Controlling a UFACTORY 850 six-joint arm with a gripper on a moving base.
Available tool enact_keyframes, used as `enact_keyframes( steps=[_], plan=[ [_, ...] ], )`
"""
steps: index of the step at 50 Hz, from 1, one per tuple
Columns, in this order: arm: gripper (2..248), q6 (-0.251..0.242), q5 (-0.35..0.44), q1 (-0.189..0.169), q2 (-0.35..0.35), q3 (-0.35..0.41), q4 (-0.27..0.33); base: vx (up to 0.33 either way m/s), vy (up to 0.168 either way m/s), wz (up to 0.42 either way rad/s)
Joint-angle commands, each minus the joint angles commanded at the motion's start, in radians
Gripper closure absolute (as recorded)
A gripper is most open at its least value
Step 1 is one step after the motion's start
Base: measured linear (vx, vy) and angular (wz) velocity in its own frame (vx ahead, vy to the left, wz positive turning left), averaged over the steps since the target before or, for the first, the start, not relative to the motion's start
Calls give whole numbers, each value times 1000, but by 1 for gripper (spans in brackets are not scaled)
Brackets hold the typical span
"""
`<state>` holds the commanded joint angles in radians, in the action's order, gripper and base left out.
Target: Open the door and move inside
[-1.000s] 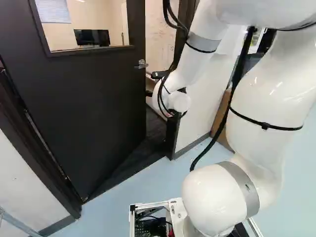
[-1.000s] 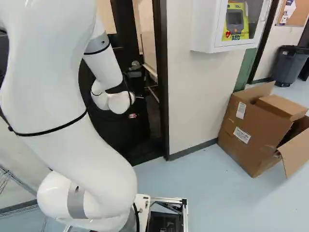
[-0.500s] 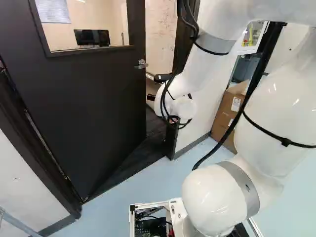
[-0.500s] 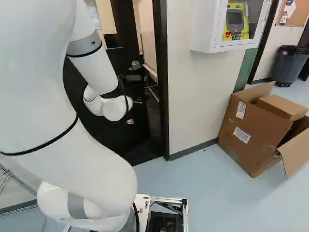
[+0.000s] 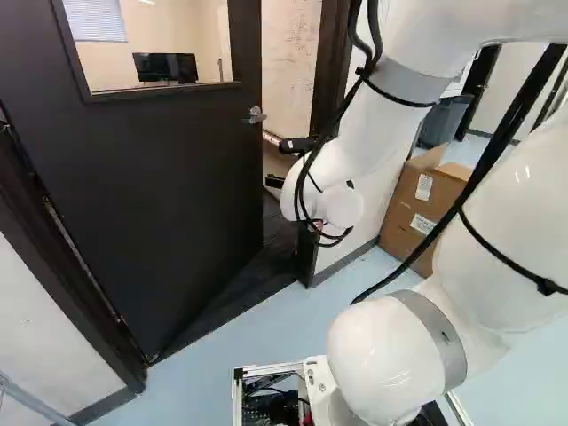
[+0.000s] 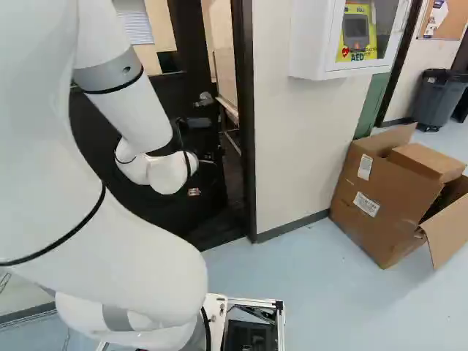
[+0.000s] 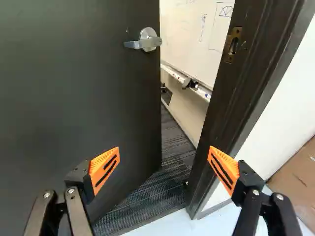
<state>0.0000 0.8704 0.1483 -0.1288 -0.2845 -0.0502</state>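
Door (image 5: 182, 177) stands ajar, gripper (image 7: 164, 148) spread open and empty; opening seems part done, wants a wider push before rolling in.

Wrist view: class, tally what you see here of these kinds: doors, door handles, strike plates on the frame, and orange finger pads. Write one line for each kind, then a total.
Doors: 1
Door handles: 1
Strike plates: 1
Orange finger pads: 2
Total: 5

Over there the door (image 5: 177, 177) is standing left of the doorpost (image 6: 245, 146), the cabinet (image 6: 311, 44) hanging right of it, the carton (image 6: 369, 227) sitting before the bin (image 6: 436, 104).
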Motion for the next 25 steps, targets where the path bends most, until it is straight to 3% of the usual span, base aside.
enact_keyframes(
  steps=[25],
  plan=[
    [3, 0, 0, 0, -1, 1, 0, 0, 0, 0]
  ],
)
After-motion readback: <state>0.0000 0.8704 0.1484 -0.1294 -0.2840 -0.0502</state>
